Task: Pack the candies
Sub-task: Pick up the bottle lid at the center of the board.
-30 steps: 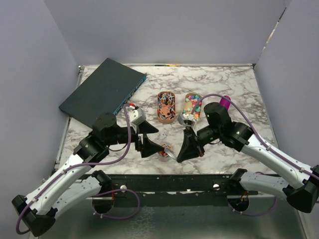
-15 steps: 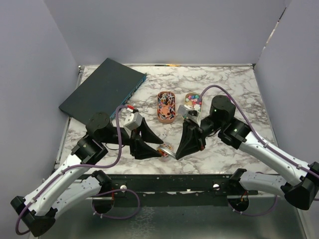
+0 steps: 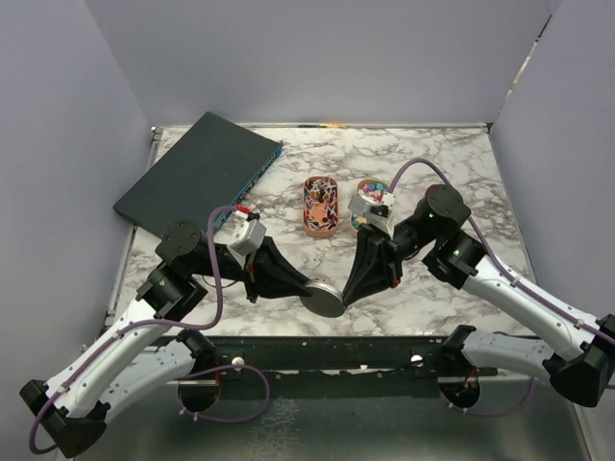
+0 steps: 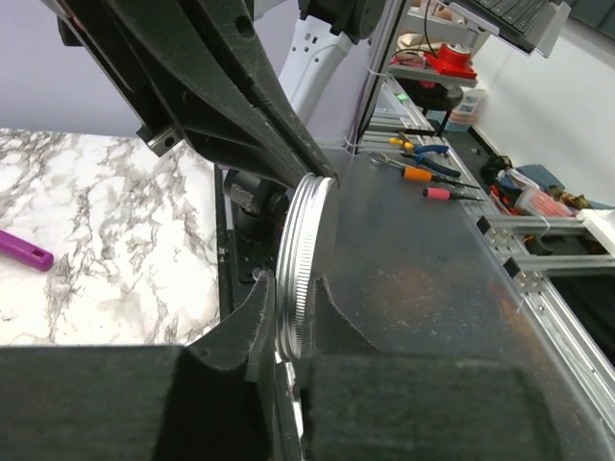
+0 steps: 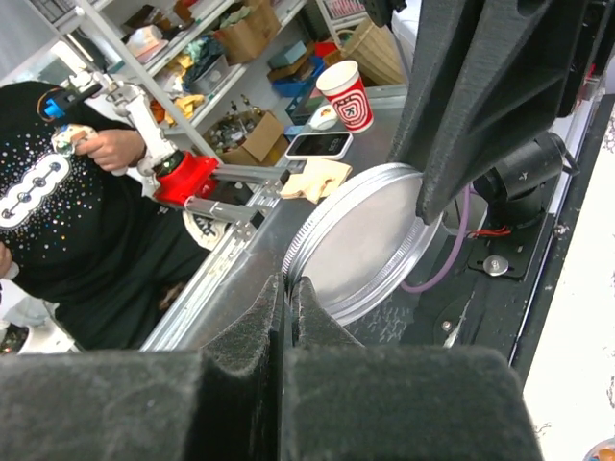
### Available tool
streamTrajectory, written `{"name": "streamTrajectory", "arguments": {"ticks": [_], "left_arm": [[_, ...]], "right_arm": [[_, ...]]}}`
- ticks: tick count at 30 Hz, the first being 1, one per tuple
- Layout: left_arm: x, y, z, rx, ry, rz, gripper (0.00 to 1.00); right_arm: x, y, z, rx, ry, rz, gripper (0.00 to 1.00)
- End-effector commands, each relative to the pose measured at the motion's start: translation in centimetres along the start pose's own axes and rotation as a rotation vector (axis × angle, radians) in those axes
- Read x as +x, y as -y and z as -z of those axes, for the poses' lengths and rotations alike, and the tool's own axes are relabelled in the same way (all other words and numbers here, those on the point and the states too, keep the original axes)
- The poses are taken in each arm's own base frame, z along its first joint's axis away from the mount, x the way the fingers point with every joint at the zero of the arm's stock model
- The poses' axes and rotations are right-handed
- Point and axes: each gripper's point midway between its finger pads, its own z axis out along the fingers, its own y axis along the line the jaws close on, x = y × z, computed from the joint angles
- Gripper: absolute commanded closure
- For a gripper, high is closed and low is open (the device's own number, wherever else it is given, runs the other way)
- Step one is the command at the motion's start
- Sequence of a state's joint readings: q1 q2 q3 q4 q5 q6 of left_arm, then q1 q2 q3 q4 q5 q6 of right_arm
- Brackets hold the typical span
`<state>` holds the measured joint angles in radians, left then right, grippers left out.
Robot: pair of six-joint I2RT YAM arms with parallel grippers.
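A round silver lid hangs tilted over the table's front edge, its flat grey face toward the top camera. My left gripper is shut on its left rim; the knurled edge sits between the fingers of the left gripper. My right gripper is shut on the opposite rim, seen in the right wrist view as the lid's flat face above the right gripper. The candies lie behind: wrapped pieces in an orange oval tray and coloured balls in a second tray, partly hidden by the right arm.
A dark flat box lies at the back left of the marble table. A purple stick lies on the marble. Grey walls close in the left, right and back sides. A metal rail runs along the front edge.
The left gripper has closed on the lid's rim. The lid has turned its flat face to the top camera, so the candies seen below it earlier no longer show. The right arm's elbow swung right.
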<state>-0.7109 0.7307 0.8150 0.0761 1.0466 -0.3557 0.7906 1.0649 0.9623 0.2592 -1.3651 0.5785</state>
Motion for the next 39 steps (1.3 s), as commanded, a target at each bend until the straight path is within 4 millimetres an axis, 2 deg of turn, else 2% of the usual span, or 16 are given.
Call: {"name": "streamTrajectory", "arguments": {"ticks": [1, 7, 10, 14, 22, 26, 32, 37, 39], "left_arm": [[0.2, 0.2, 0.0, 0.008, 0.009, -0.004, 1.00], [0.7, -0.1, 0.1, -0.014, 0.016, 0.004, 1.00], [1.1, -0.6, 0.2, -0.044, 0.021, 0.024, 1.00], [1.6, -2.0, 0.2, -0.114, 0.035, 0.063, 1.00], [2.3, -5.4, 0.9, -0.321, 0.085, 0.149, 1.00], [2.4, -6.4, 1.1, -0.370, 0.126, 0.202, 1.00], [2.8, -7.1, 0.8, -0.383, 0.145, 0.266, 1.00], [3.3, -7.5, 0.8, -0.394, 0.152, 0.298, 1.00], [3.7, -7.7, 0.7, -0.396, 0.150, 0.316, 1.00]], "right_arm": [[-0.4, 0.5, 0.0, 0.060, 0.018, 0.021, 0.99], [0.2, 2.5, 0.7, 0.233, 0.021, 0.028, 0.72], [0.3, 3.2, 1.4, 0.341, 0.030, 0.041, 0.63], [0.8, 4.7, 3.0, 0.520, 0.058, 0.045, 0.58], [3.1, 7.6, 6.2, 0.790, 0.120, -0.032, 0.55], [4.1, 8.1, 5.7, 0.763, 0.165, -0.075, 0.55], [4.1, 8.6, 5.3, 0.738, 0.229, -0.093, 0.55], [4.3, 9.2, 5.8, 0.771, 0.274, -0.103, 0.58], [3.8, 9.1, 5.9, 0.772, 0.306, -0.085, 0.59]]}}
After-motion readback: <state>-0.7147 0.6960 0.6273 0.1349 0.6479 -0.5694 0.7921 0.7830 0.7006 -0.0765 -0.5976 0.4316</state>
